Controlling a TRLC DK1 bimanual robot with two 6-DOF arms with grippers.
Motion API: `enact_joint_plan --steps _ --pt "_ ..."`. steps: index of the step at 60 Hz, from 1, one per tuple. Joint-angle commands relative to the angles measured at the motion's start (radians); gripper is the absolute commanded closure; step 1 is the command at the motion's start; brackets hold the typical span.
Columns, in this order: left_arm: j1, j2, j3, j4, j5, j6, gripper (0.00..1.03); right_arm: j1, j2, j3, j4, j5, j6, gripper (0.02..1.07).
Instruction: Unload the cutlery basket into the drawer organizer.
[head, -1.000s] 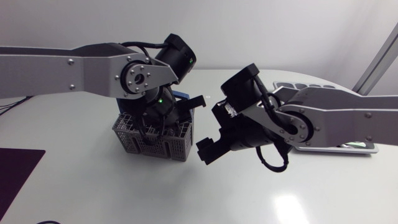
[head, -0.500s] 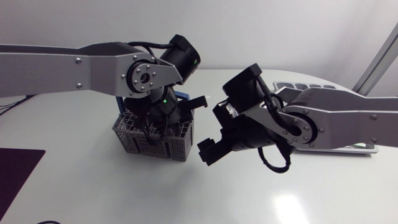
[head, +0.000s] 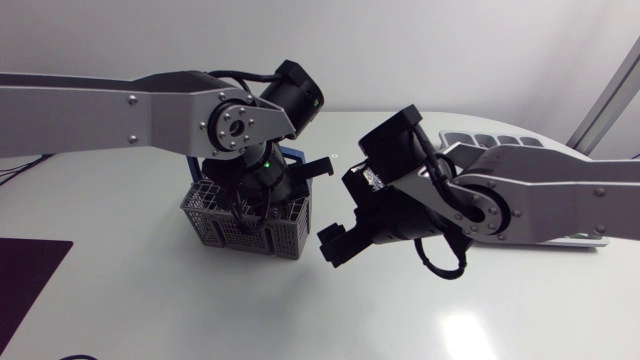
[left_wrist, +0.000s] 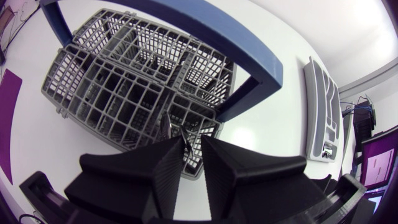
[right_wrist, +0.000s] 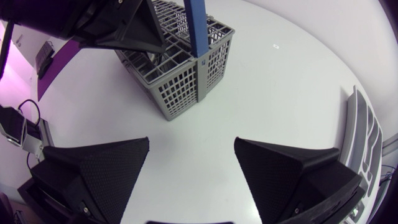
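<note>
My left arm (head: 110, 105) comes in from the left edge of the head view and folds steeply down at the upper centre. It plants the left gripper (left_wrist: 193, 140) in the cutlery basket (head: 215, 222), which sits left of centre. The head view hides those fingers behind the wrist. The left wrist view shows them drawn almost together on a thin dark piece of cutlery (left_wrist: 169, 126) that stands up from a compartment near the basket's edge, just beside the foot of the blue handle (left_wrist: 249, 56). My right arm (head: 540, 190) reaches in from the right edge and covers most of the drawer organizer (head: 500, 140). The right gripper (right_wrist: 193, 146) hangs low at centre, near the basket but apart from it, fingers spread wide over bare table (head: 150, 300). The lower half of the head view is open tabletop, apart from a dark mat (head: 30, 285) at the lower left.
</note>
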Motion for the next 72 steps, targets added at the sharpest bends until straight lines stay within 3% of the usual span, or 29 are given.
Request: enact_joint_plan --steps 1,31,35,72 --pt "0.006 0.024 0.027 -0.018 -0.01 -0.013 0.86 0.013 -0.021 -0.039 0.023 0.004 -0.025 0.08" --pt "0.02 0.036 0.028 -0.024 -0.01 -0.008 0.89 0.067 -0.047 -0.122 0.132 -0.016 -0.053 0.08" --pt "0.021 0.038 0.031 -0.024 -0.01 -0.008 0.94 0.073 -0.047 -0.13 0.14 -0.016 -0.056 0.08" --pt "0.015 0.022 0.036 -0.039 -0.01 -0.002 0.99 0.079 -0.064 -0.163 0.144 -0.013 -0.063 0.08"
